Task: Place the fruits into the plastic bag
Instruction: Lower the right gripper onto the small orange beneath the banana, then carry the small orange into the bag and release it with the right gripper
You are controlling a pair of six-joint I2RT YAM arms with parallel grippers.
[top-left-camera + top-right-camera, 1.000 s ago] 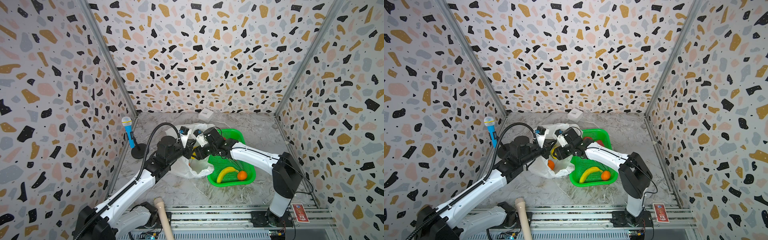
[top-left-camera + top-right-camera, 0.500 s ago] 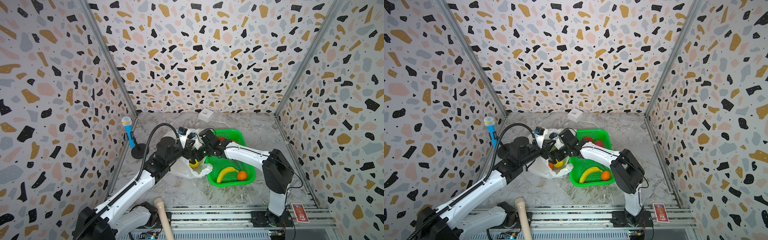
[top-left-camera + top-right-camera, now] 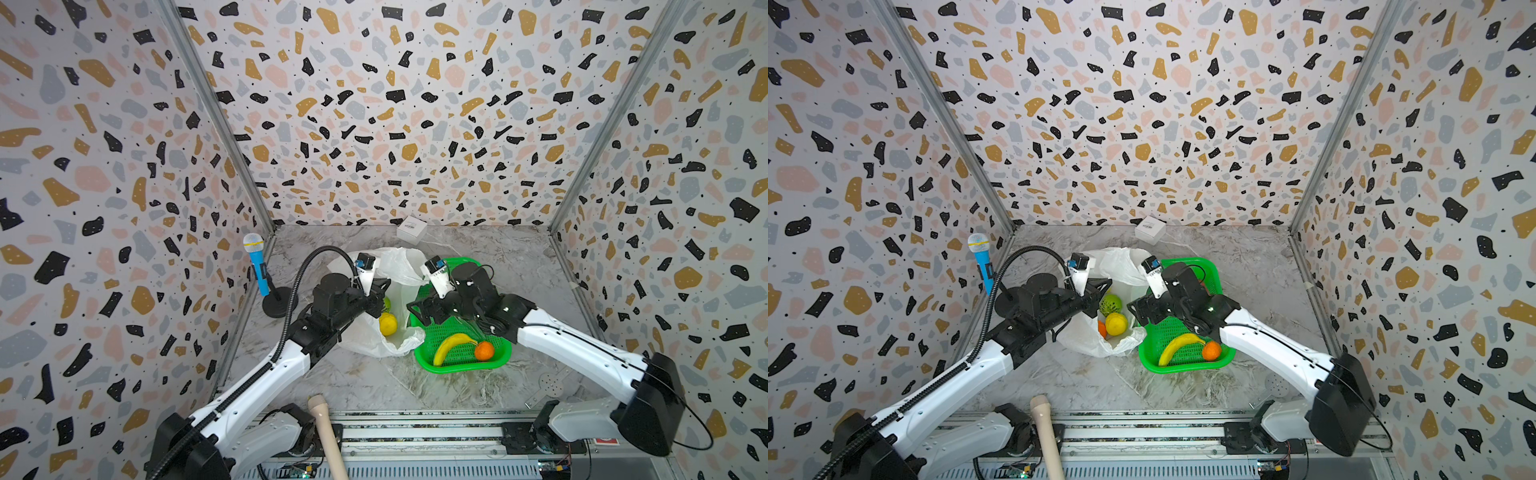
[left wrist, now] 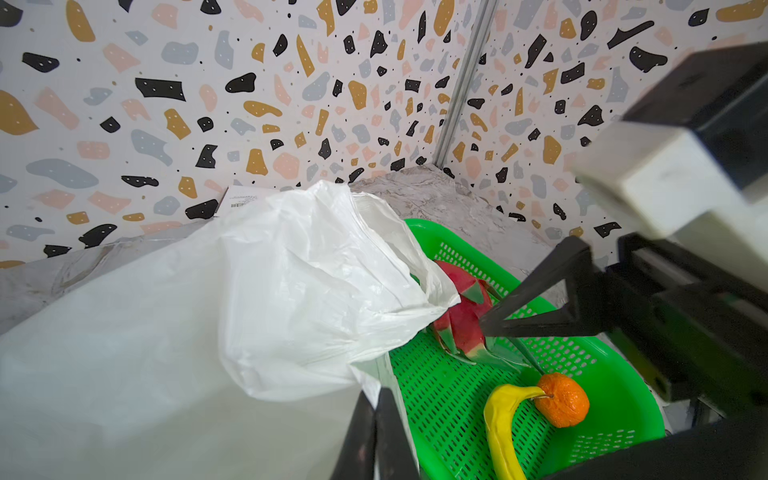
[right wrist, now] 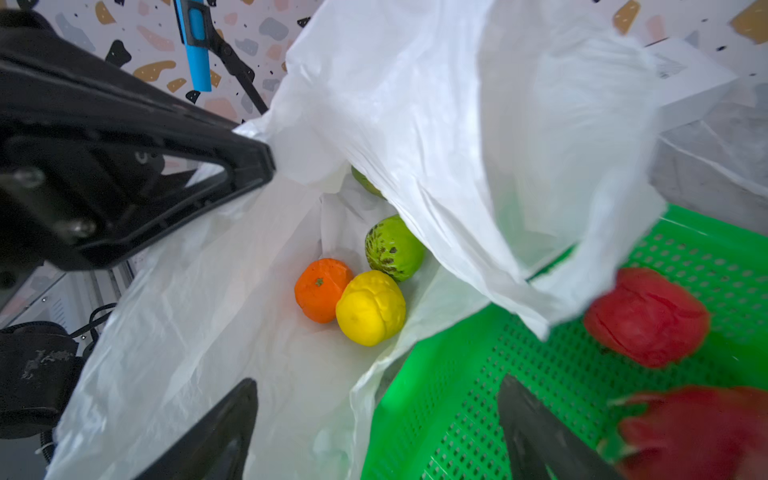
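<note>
1. Four in the crinkly white translucent plastic bag (image 5: 457, 104): bumpy yellow lemon (image 5: 370, 307), orange round fruit (image 5: 320, 289), speckled green ball (image 5: 392, 247), another green fruit partly hidden.
2. Left gripper (image 4: 376, 395) clamped on bag rim.
3. Right gripper (image 5: 377, 384) spread wide, empty, over green mesh basket's (image 5: 457, 415) edge.
4. Yellow banana (image 3: 1177, 347), second orange (image 3: 1212, 351): in basket.

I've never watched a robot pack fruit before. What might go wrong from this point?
The left gripper pinches just one thin edge of the plastic bag; if it slips, the mouth could sag shut over the lemon inside. A loose flap of the bag drapes over the green basket beside the red fruit, so the open right gripper might snag plastic when reaching in there.
</note>
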